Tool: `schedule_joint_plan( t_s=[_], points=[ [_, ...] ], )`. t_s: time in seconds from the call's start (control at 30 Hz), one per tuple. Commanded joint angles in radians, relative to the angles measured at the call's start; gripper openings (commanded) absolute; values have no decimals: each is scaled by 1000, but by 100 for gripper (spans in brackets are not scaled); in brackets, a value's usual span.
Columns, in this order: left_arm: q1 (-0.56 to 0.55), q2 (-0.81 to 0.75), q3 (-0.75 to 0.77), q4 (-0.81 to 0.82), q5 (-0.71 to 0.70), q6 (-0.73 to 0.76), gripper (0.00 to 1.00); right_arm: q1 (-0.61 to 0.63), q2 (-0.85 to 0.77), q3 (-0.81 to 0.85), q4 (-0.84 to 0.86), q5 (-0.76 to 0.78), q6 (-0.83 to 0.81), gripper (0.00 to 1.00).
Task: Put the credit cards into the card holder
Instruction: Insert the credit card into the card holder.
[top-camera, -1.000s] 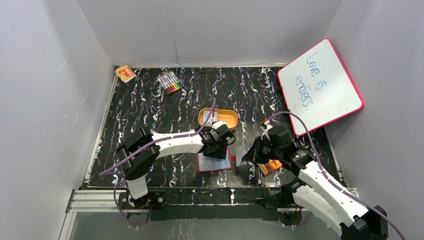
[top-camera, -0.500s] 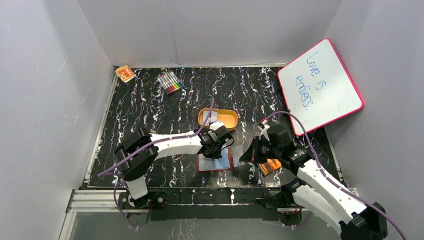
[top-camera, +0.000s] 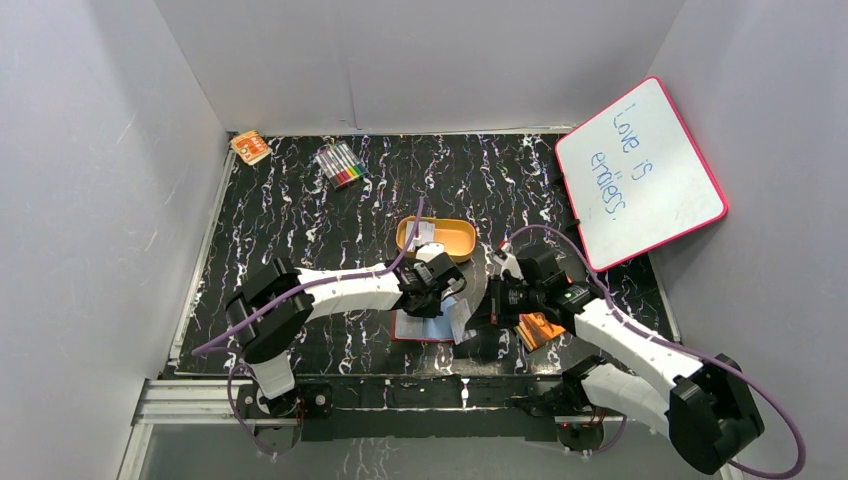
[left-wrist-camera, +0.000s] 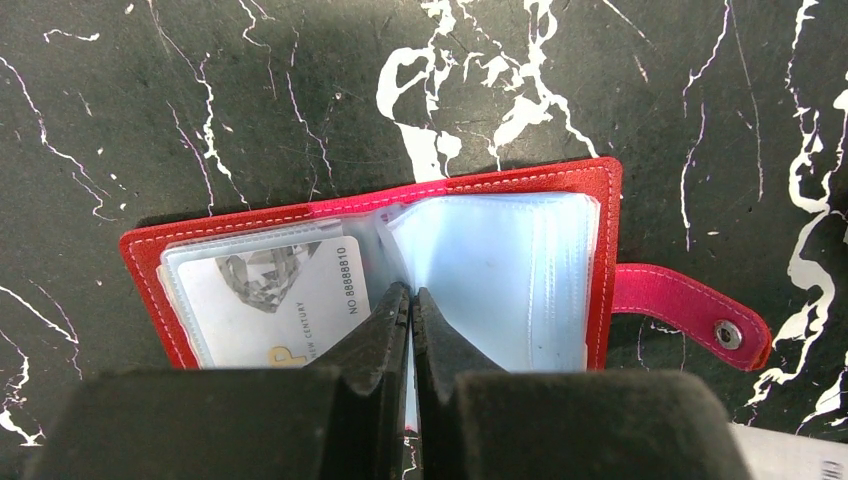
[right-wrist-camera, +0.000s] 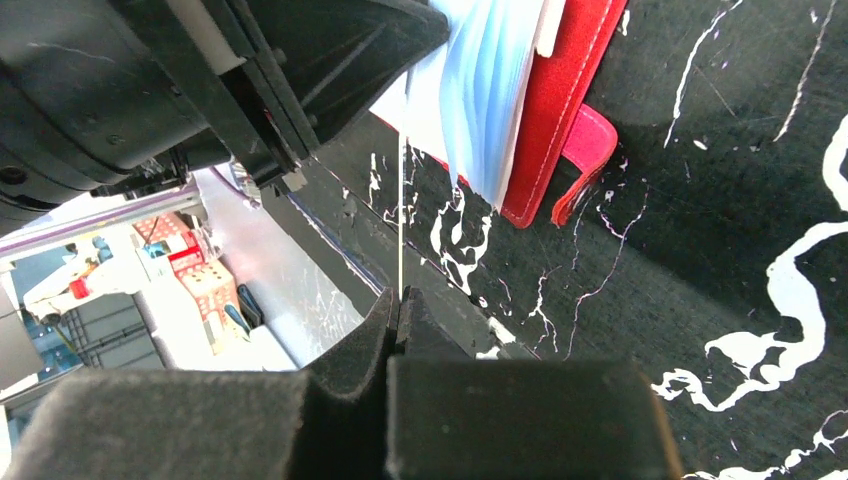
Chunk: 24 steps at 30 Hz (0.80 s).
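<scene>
While the left gripper lifts a pocket, the right gripper holds a card ready.
The red holder lies open on the black table, right under the left gripper. The left jaws are pressed together on a thin, see-through pocket near the fold, I think to lift it so its mouth shows. One card already sits in the left side. The right jaws are shut tight on the other card, which stands on its thin edge just beside the holder, likely so it can slide straight in. It is not in yet. The pocket looks floppy, so the card could miss it.
</scene>
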Motion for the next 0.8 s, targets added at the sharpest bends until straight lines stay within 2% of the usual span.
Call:
schedule_joint_plan(
  t_s=[0.0, 0.3, 0.53, 0.77],
  points=[
    [-6, -23, -35, -53, -17, -10, 0, 8, 35, -9, 72, -69, -28, 0],
    [-6, -27, -41, -54, -17, -15, 0, 10, 87, -41, 115, -68, -2, 0],
    [-7, -30, -48, -54, -21, -18, 0, 9, 53, -49, 99, -5, 15, 0],
    [-7, -34, -48, -54, -22, -20, 0, 10, 76, -54, 127, -32, 18, 0]
  ],
)
